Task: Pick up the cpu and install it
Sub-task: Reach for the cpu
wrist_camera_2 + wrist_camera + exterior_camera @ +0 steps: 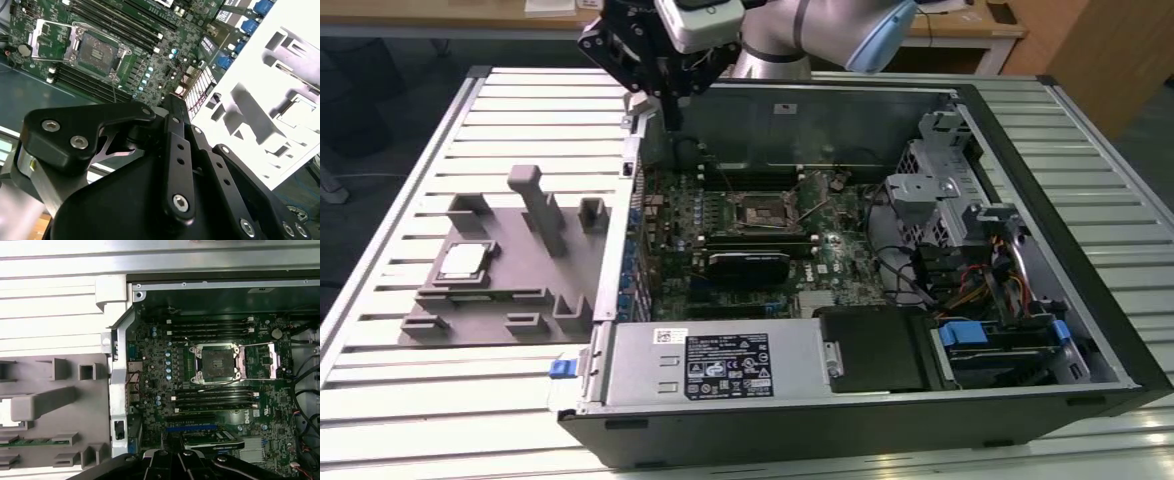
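The cpu (463, 262), a small silver-grey square, lies flat in a recess of the grey fixture tray (520, 300), at the exterior view's left beside the open computer case. My gripper (671, 115) hangs high over the case's rear left corner, well apart from the cpu and above the motherboard. Its fingers look shut together with nothing between them. The black socket (761, 210) sits in the middle of the green motherboard, its metal load plate (265, 362) swung open. In both wrist views the socket (97, 47) (217, 362) lies ahead of the gripper (172, 102).
The case walls (801, 120) rise around the motherboard. A drive cage and cable bundle (961, 230) fill its right side, and a power supply (720, 365) sits along the front. Upright posts (540, 205) stand on the fixture tray. All of it rests on a slatted metal table (440, 400).
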Motion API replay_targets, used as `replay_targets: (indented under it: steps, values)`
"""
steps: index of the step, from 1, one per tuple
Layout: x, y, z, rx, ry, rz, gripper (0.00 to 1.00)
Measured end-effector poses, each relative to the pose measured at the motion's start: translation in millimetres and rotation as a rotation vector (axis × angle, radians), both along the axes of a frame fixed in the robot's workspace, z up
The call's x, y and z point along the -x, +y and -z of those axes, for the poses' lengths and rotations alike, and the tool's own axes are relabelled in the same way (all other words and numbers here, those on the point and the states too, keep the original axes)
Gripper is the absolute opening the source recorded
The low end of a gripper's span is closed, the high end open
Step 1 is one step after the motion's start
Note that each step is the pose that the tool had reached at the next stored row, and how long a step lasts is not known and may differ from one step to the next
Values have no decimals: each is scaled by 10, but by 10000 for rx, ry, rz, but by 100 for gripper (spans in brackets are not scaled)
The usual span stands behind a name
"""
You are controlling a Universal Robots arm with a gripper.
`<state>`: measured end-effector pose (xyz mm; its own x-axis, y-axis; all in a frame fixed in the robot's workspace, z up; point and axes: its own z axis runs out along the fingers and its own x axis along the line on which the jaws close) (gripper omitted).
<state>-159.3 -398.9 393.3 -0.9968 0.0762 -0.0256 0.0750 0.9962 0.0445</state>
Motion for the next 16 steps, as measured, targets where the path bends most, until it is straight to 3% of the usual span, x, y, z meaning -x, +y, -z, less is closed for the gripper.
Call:
replay_targets:
  steps: [16]
  values:
    - [209, 0, 0, 1, -2, 1, 11]
